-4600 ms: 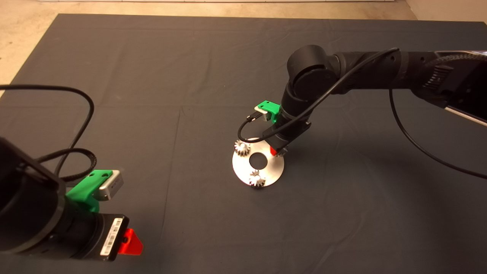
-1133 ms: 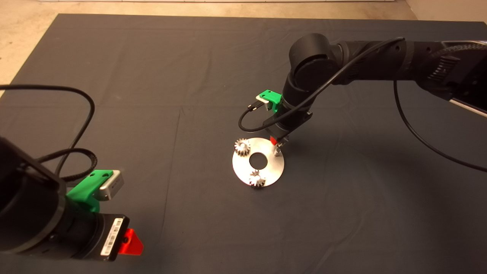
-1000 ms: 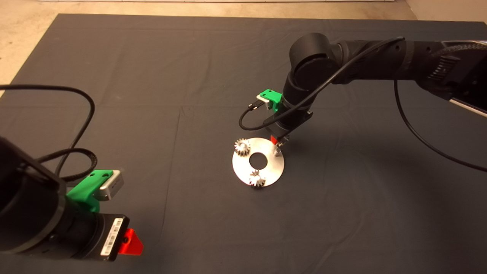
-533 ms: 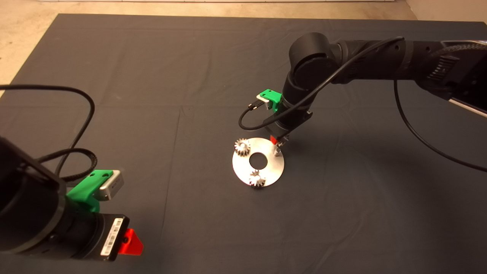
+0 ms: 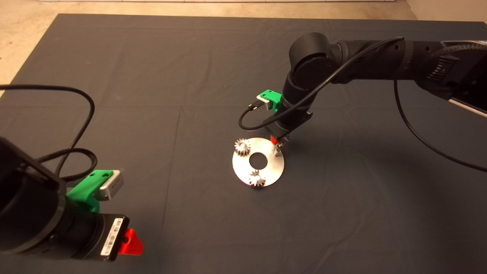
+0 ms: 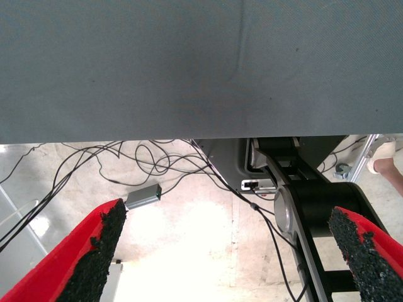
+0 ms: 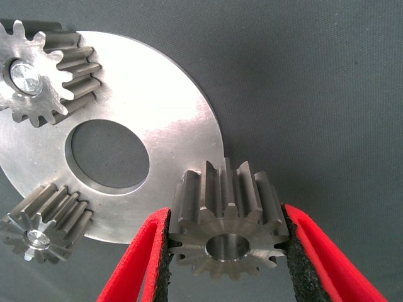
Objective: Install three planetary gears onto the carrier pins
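The silver carrier disc [image 5: 266, 167] lies mid-mat. Two planetary gears sit on its pins, one at the far left [image 5: 242, 146] and one at the near edge [image 5: 257, 179]. The third pin [image 5: 277, 152] stands bare at the disc's right rim. My right gripper [image 5: 279, 142] hangs just above that pin. In the right wrist view the right gripper [image 7: 227, 220] is shut on the third gear [image 7: 228, 245], centre hole showing, over the disc's [image 7: 170, 113] rim; the pin is hidden behind it. Both seated gears [image 7: 44, 69] [image 7: 47, 226] show there. My left gripper [image 5: 129, 241] is parked at the lower left, open [image 6: 230, 251].
The right arm's black cable [image 5: 251, 121] loops over the far side of the disc. The left wrist view looks past the mat's edge [image 6: 201, 135] at floor cables [image 6: 145, 160] and a person's foot [image 6: 384, 157].
Since 4.6 s ago my right gripper has moved the held gear a little toward the far side, bringing the pin into view. Over the last second nothing has visibly moved.
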